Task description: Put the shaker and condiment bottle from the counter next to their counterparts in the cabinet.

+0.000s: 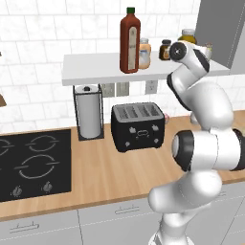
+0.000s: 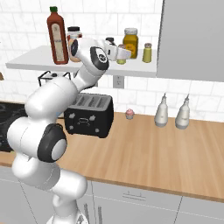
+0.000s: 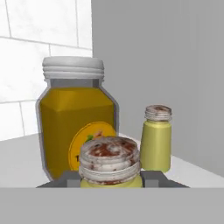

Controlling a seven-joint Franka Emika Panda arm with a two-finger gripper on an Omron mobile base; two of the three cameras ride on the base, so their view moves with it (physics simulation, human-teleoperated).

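Gripper [image 3: 111, 178] pinches shaker [image 3: 110, 162] over cabinet [image 2: 35, 59]; amber jar [image 3: 75, 117] behind, twin shaker [image 3: 156, 138] beside it. Held shaker's body mostly cut off.

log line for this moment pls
stage: placing shaker on cabinet | gripper: shut on shaker | beside: amber jar, twin shaker | condiment bottle: already on cabinet

1. Dark-red condiment bottle [image 1: 129, 40], green cap, pale label; white cabinet [image 1: 95, 67] shelf, grey side panel.
2. Yellow-green shaker [image 3: 110, 164], grey-silver cap flecked rust-red; matching twin [image 3: 156, 138] beside an amber jar [image 3: 75, 118] with pale ribbed lid and orange round label.
3. Black toaster [image 1: 138, 126]; light-wood table [image 2: 166, 153] over grey drawers; black stovetop [image 1: 33, 162]; two white nozzle bottles [image 2: 162, 111].
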